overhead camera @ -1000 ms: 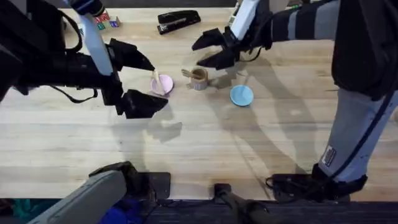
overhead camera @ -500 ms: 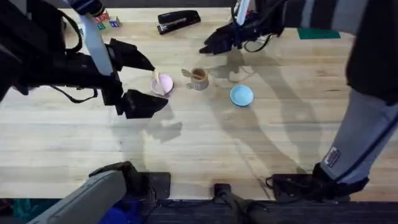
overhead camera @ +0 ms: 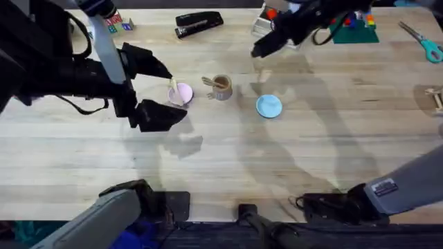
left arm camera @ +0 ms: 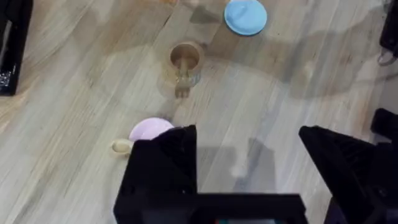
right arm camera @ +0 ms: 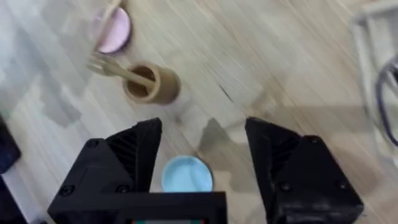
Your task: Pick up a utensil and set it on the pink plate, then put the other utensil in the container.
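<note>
Resting on pink plate (overhead camera: 182, 92), spoon (overhead camera: 174, 88); fork (overhead camera: 210, 81) in cup (overhead camera: 222, 87).

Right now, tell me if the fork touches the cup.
Touching. The right wrist view shows the fork resting inside the cup, leaning over its rim.

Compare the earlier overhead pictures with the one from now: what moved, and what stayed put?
The right gripper drew away from the cup, toward the table's far right, empty and open. The fork stays in the cup, the spoon on the pink plate; the blue plate and the open left gripper have not moved.
</note>
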`<state>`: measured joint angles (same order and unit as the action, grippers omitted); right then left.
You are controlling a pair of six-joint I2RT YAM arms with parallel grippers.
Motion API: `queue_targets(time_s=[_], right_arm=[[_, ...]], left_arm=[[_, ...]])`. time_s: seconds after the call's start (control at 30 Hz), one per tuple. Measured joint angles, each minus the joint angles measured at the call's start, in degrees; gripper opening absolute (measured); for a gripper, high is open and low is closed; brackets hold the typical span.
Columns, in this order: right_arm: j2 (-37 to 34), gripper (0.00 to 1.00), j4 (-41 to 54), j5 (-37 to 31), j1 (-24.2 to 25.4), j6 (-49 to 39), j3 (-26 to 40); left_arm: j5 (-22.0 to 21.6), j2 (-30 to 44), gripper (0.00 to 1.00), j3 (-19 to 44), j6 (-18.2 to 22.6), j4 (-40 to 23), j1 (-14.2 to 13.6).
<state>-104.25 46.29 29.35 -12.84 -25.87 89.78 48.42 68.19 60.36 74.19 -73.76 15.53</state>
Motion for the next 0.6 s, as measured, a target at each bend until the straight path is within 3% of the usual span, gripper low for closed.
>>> queue_targets(time_s=[0.03, 0.23, 0.6], right_arm=[[4.17, 0.798, 3.87, -5.62, 0.0, -0.09, 0.0], [12.43, 0.798, 11.48, -13.96, 0.0, -0.12, 0.0], [23.11, 0.793, 26.06, -19.55, 0.0, 0.35, 0.07]], left_arm=[[0.0, 0.0, 0.995, 0.0, 0.0, 0.0, 0.0], [0.0, 0.0, 0.995, 0.0, -0.02, 0.0, 0.0], [0.0, 0.0, 0.995, 0.0, 0.0, 0.0, 0.0]])
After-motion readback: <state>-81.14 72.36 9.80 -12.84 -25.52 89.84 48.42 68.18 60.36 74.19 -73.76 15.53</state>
